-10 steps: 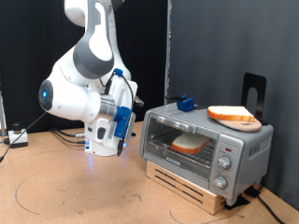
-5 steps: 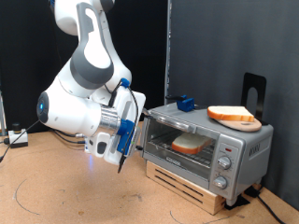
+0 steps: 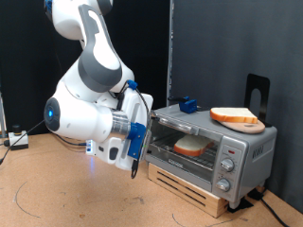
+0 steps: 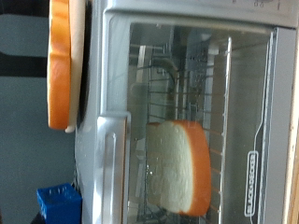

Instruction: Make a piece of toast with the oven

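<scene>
Bread's already in, door's shut

The piece of toast [image 4: 179,177] sits on the rack inside the oven [image 3: 210,147]. The gripper [image 3: 135,168] hangs just off the oven's left side in the exterior view; it's open, nothing visibly held. Seems like the knobs [image 3: 225,170] still need setting.

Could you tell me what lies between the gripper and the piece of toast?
The oven's closed glass door: both views show the piece of toast behind it on the rack, the gripper outside.
</scene>
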`<state>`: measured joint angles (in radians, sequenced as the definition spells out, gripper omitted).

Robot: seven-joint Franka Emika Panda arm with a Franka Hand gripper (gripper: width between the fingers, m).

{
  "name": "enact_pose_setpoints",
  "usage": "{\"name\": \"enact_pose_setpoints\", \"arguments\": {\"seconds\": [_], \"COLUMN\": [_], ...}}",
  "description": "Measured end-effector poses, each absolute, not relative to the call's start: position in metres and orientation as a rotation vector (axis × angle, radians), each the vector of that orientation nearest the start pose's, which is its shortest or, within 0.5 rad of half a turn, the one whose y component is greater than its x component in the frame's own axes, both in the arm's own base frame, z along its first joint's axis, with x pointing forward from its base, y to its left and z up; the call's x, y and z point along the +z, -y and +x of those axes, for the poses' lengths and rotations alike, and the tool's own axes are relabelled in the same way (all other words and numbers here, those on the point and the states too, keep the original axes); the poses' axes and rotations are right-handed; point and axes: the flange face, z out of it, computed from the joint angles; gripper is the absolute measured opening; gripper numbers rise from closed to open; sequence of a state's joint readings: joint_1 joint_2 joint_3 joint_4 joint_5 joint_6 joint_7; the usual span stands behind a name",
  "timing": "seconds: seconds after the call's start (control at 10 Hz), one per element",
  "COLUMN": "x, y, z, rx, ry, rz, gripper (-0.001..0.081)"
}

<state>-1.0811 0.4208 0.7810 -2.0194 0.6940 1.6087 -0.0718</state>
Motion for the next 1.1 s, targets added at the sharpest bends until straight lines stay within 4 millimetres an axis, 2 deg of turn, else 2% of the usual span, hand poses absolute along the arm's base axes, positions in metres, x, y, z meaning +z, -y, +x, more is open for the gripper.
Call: {"name": "enact_pose_setpoints", "arguments": {"seconds": [0.3,0.4,0.7,0.9,1.1], "x": [0.296,0.289,0.290,0.285,0.271], "y": [0.084,0.083,0.081,0.073,0.060], "z": [0.547,0.556,0.561,0.578,0.595], "rx": [0.715,0.737,0.716,0.693,0.729], "ry": [-0.429,-0.408,-0.418,-0.430,-0.457], "rz": [-1.961,-1.931,-1.902,-1.878,-1.864], "gripper": [0.0809,0.0809,0.0809,0.0809,0.0809]}}
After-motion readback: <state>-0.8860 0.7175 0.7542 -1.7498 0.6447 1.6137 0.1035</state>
